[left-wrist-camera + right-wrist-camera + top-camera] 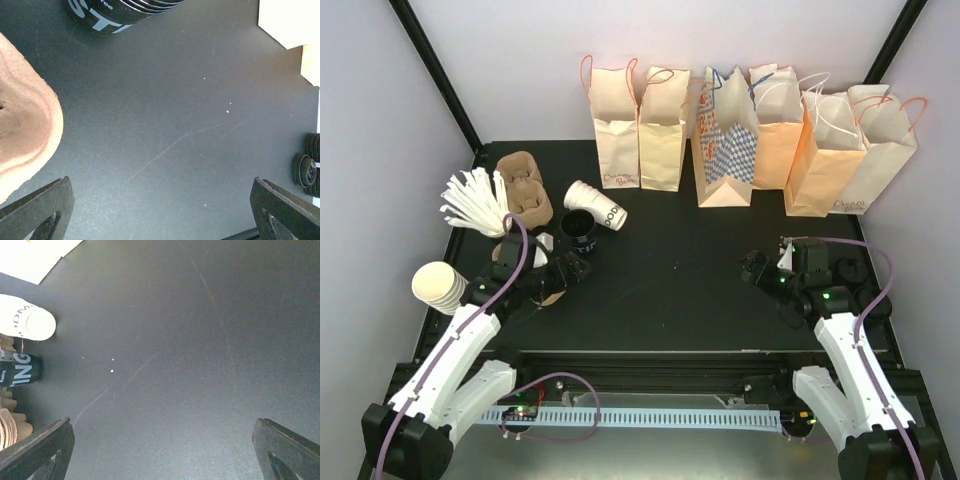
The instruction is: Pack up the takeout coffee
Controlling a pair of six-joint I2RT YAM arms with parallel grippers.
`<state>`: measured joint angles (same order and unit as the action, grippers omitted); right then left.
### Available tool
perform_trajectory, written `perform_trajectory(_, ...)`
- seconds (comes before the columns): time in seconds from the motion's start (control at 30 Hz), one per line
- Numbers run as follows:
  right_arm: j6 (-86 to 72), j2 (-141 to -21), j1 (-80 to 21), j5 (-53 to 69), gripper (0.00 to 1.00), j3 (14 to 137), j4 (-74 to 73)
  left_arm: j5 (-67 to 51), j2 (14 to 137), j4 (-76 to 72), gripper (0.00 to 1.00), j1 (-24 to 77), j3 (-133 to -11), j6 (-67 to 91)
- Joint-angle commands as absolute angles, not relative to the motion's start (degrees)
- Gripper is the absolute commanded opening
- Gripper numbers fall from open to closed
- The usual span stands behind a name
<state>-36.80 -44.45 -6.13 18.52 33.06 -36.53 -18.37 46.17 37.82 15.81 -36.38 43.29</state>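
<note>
Nothing is being held: left gripper (565, 270) and right gripper (756, 269) are being shown wide open. The white lettered takeout cup (598, 207) is lying sideways just beyond the left gripper, unbagged; packing is being judged wholly outstanding.

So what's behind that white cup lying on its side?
Paper bags stand upright behind the cup, in a row along the back. Their insides, and anything behind them, are hidden.
</note>
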Motion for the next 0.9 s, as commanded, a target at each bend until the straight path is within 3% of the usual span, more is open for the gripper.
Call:
perform_trajectory(0.0, -39.0, -45.8, -6.1, 17.0, 1.0, 34.5, -38.6, -19.7, 46.4, 39.6, 0.99, 15.7, -37.9, 41.0)
perform_trajectory(0.2, -36.7, -56.6, -6.1, 17.9, 1.0, 41.5, -44.5, -18.8, 49.4, 44.3, 0.99, 15.7, -45.5, 37.0)
perform_trajectory(0.37, -39.1, -55.0, -6.1, 20.5, 1.0, 41.1, -39.0, -18.0, 50.8, 41.2, 0.99, 15.7, -50.4, 35.1)
perform_trajectory(0.87, -38.6, -59.8, -6.2, 24.2, 1.0, 50.6, -42.3, -11.5, 77.3, 36.6, 0.99, 15.8, -83.9, 35.7)
